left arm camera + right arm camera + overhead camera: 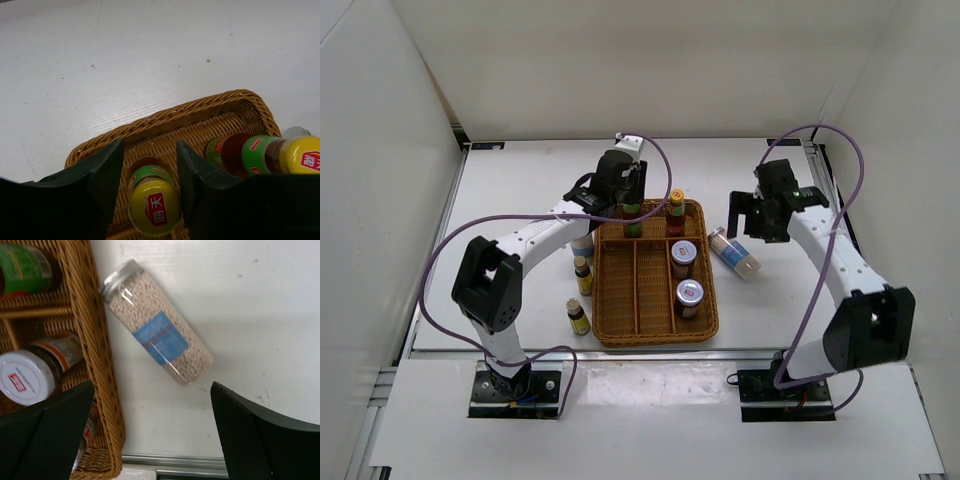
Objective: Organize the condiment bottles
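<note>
Black fingers [102, 185] of the left gripper [150, 150] stand parted to either side of a slim red-sauce bottle with a yellow cap [154, 206], which is upright in the far left corner of the woven brown wicker tray [165, 120]. A sliver of gap shows on each side, so I judge this claw released, not clamping. A twin red-sauce bottle [260, 156] stands just beside it in the same far row. One short silver-lidded jar [683, 258] and a second short jar [689, 297] occupy the right column. Two small yellow-labelled bottles, far [583, 275] and near [578, 316], wait on the white table [770, 190] just left of the tray. The right gripper [150, 405] hangs wide open over a white-blue silver-lidded cylinder [157, 337] lying on its side, slanted, its lid close to the tray's right wall. Another cylinder may stand behind the left forearm, but it is mostly hidden. The main risks are a left finger catching the yellow cap on the way up and tipping the slim bottle into its twin, and the lying cylinder rolling away under an off-centre pinch or a finger snagging the wicker rim. Bare table lies to the right and beyond, and the tray's left and middle columns hold nothing.
</note>
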